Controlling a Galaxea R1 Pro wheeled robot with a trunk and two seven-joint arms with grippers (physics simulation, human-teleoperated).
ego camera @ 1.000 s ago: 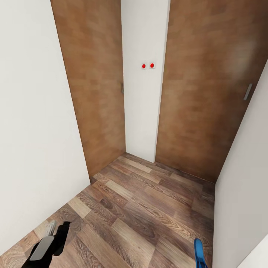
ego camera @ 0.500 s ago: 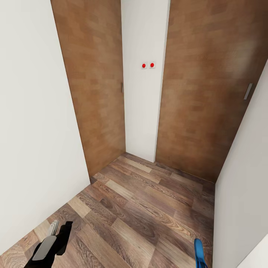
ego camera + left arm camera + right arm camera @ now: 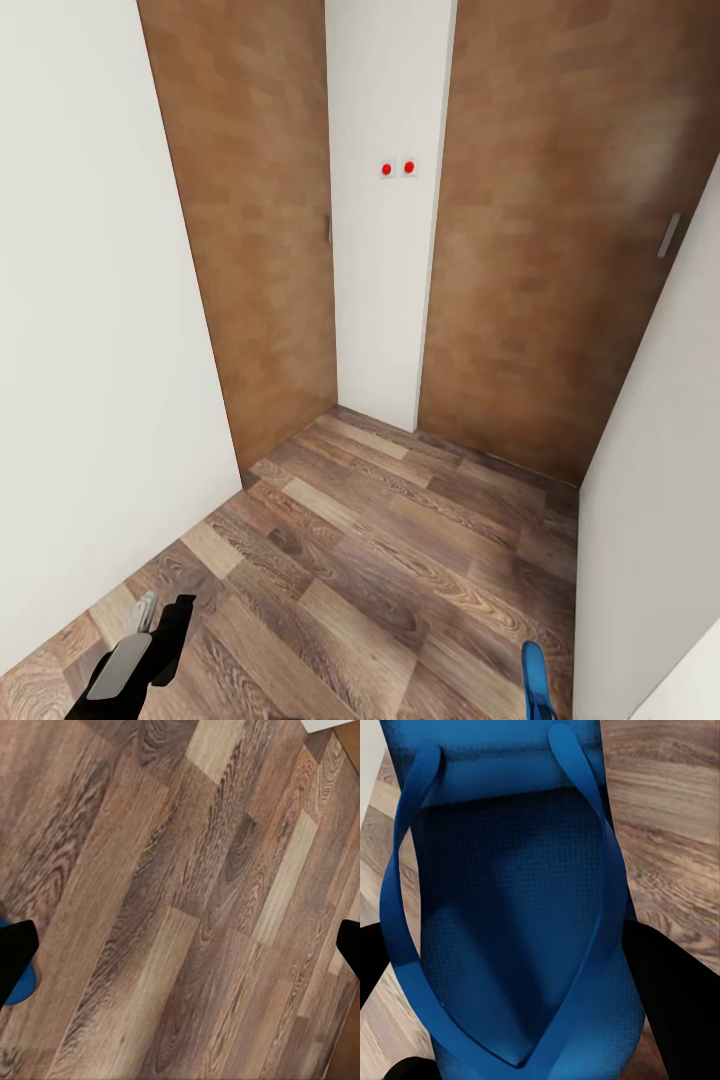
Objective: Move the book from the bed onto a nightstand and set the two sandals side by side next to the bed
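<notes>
One blue sandal (image 3: 510, 915) hangs between the black fingers (image 3: 675, 997) of my right gripper (image 3: 521, 982), which is shut on its sole, straps facing the camera. In the head view the sandal's tip (image 3: 537, 685) shows at the lower right edge. My left gripper (image 3: 163, 612) hovers low over the wood-plank floor (image 3: 380, 560) at the lower left, open, with nothing between its fingers (image 3: 15, 960). A sliver of blue (image 3: 24, 988) peeks from behind one finger in the left wrist view. The bed, book and nightstand are out of view.
I face a narrow corner: two plain brown doors (image 3: 260, 220) (image 3: 560, 230) flank a white wall strip with two red-dotted switches (image 3: 398, 168). White walls (image 3: 90, 350) (image 3: 650, 520) close in on both sides.
The whole head view has shifted slightly, so the camera moved. My left gripper has edged a little to the right. The sandal stays in my right gripper.
</notes>
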